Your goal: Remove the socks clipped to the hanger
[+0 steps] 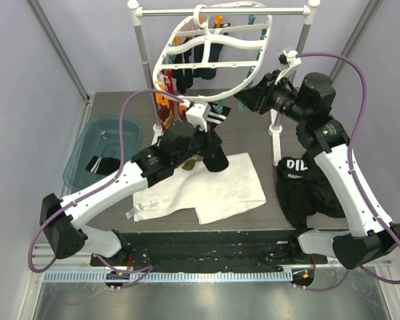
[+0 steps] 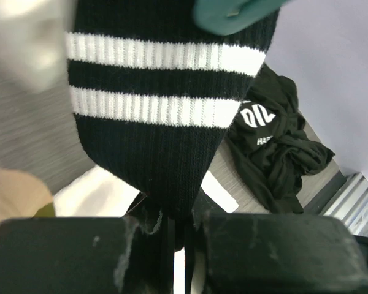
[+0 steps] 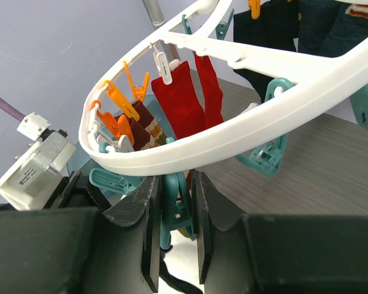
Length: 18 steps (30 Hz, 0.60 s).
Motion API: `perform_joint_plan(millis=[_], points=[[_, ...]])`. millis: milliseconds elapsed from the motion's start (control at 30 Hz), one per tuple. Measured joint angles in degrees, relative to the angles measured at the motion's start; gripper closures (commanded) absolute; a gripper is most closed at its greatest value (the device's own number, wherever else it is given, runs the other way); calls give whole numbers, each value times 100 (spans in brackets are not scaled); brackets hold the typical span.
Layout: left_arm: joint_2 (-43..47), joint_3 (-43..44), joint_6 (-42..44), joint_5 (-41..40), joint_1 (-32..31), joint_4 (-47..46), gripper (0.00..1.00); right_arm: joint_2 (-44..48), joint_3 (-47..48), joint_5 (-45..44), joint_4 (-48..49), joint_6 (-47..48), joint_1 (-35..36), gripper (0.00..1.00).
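Left gripper (image 2: 179, 228): clamped on 1 black sock (image 2: 153, 147) with 2 white cuff stripes. Right gripper (image 3: 176, 211): pinching 1 teal clip (image 3: 172, 195) beneath the hanger (image 3: 264, 104) rim.

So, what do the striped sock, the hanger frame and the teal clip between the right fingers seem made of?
Striped sock: knitted fabric, matte, with visible ribbing; likely a cotton blend. Hanger frame: white moulded plastic, smooth and slightly glossy, with rounded edges. Teal clip: probably plastic too, smooth and evenly coloured.
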<state>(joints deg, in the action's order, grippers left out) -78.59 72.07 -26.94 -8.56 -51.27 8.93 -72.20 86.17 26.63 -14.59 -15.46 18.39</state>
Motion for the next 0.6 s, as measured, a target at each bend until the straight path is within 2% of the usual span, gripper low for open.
perform_joint_plan(millis=[100, 133, 233, 400, 433, 467, 600], points=[[210, -164, -129, -131, 146, 136, 100, 22, -39, 0, 4, -39, -15, 87], [308, -223, -170, -179, 214, 212, 100, 33, -59, -15, 9, -68, -22, 74], [621, -289, -385, -420, 553, 610, 100, 46, -98, -79, 4, -151, -33, 60], [1266, -350, -758, -647, 1755, 1325, 100, 149, -227, -175, 0, -286, -111, 43], [1423, -380, -798, -717, 2055, 1451, 100, 197, -271, -212, -15, -306, -125, 34], [1580, -400, -837, -782, 2321, 1582, 100, 229, -293, -223, -35, -330, -127, 29], [2028, -396, -813, -1049, 3014, 1976, 100, 442, -422, -302, -116, -404, -142, 16]])
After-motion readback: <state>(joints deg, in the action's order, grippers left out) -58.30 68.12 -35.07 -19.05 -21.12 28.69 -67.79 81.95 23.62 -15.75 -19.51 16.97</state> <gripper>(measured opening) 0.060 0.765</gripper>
